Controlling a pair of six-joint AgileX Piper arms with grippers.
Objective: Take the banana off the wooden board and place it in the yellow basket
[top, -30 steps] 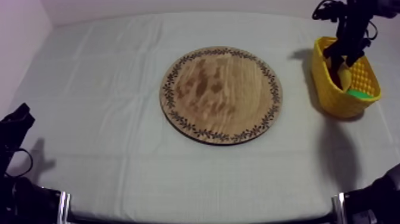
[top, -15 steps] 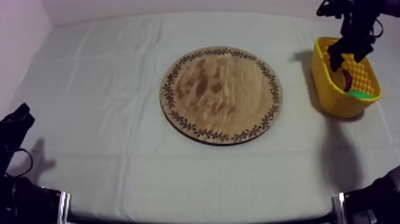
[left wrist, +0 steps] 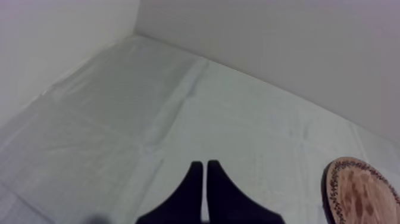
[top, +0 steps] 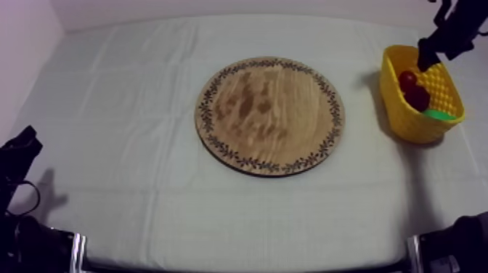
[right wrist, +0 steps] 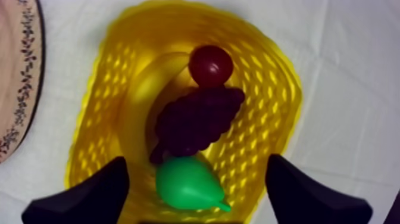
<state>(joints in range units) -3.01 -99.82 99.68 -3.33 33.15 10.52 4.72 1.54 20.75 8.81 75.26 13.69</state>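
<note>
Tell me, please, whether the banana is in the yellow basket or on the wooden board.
In the yellow basket: the banana curves along its inner wall beside the bunch of grapes; the wooden board lies bare.

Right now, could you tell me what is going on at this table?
The right gripper hangs open over the yellow basket. The banana lies inside it, off the wooden board, with a bunch of grapes, a pear and a small red fruit. The left gripper rests shut, away from the board.
</note>
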